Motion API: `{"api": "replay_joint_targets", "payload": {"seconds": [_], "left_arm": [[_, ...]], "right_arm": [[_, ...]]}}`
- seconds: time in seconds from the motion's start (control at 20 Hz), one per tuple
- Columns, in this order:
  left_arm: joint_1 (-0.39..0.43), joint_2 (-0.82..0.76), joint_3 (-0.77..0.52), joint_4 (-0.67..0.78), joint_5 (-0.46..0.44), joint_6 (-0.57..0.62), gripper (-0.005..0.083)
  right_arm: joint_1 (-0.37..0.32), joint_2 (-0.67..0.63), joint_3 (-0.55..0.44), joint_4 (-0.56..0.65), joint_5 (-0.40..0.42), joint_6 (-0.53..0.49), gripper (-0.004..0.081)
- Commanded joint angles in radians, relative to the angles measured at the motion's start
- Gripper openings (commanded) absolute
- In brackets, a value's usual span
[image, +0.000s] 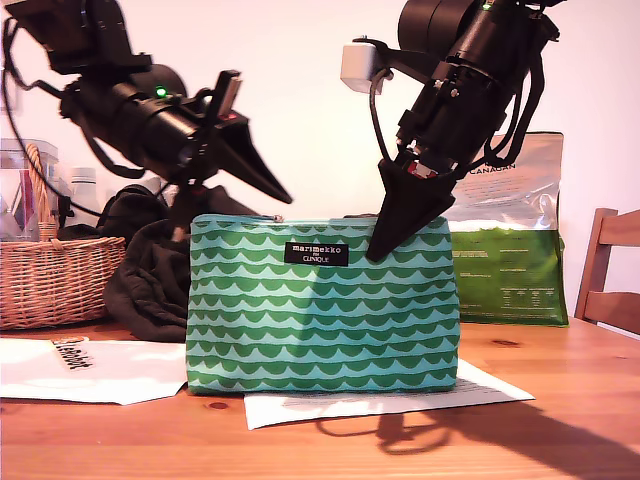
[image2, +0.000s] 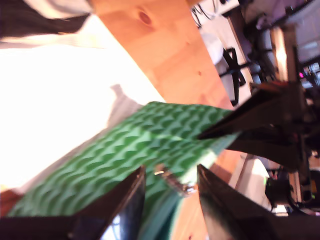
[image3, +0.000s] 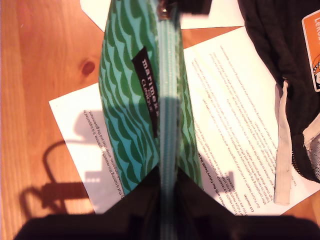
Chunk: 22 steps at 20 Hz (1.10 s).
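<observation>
A: Where is the green pouch (image: 320, 310)?

B: It stands upright on its base on the wooden table (image: 560, 400), in the middle of the exterior view. Its black label (image: 316, 253) faces that camera and its zip (image3: 168, 100) runs along the top. A printed sheet (image3: 235, 125) lies under it.

A: How is my first gripper (image: 287, 200) posed?

B: Its arm comes in from the exterior view's left and slopes down. The pointed tips hang just over the top corner of the pouch on that view's left. In the first wrist view the jaws stand apart with the zipper pull (image2: 175, 182) in the gap between them. I cannot tell whether either finger touches it.

A: And my second gripper (image: 374, 254)?

B: That arm drops steeply from the upper part of the exterior view's right, and its tips point down onto the other end of the top edge. The second wrist view looks straight along the zip. There the two fingers (image3: 135, 200) are pressed in from either side, so the gripper is clamped on the pouch at that end.

A: What lies around them?

B: A wicker basket (image: 55, 280) stands at the exterior view's left, with a dark cloth (image: 150, 280) heaped between it and the pouch. A green Canagan bag (image: 510, 270) stands behind the pouch toward the exterior view's right. A wooden chair (image: 610, 270) shows at that edge.
</observation>
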<state>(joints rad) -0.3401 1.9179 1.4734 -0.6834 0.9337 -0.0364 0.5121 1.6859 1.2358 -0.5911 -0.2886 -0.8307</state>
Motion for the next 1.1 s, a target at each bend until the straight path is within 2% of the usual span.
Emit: {"api": "replay_joint_targets", "payload": {"seconds": [0.0,0.2,0.45,1.05], "left_arm": [[-0.003,0.019,0.007,0.005,0.000,0.012,0.0220],[-0.002,0.019,0.007,0.001,-0.006,0.019,0.0122],[-0.003,0.019,0.007,0.012,-0.056,0.019,-0.0025],[0.023,0.019,0.007,0.011,-0.072,0.038,-0.0024]], "right_arm": [[0.005,0.003,-0.009,0.002,-0.001,0.005,-0.0013],[0.005,0.003,-0.009,-0.002,-0.001,0.005,-0.0013],[0.005,0.003,-0.009,-0.005,-0.001,0.005,-0.0013],[0.005,0.003,-0.009,-0.014,0.001,0.005,-0.0013]]}}
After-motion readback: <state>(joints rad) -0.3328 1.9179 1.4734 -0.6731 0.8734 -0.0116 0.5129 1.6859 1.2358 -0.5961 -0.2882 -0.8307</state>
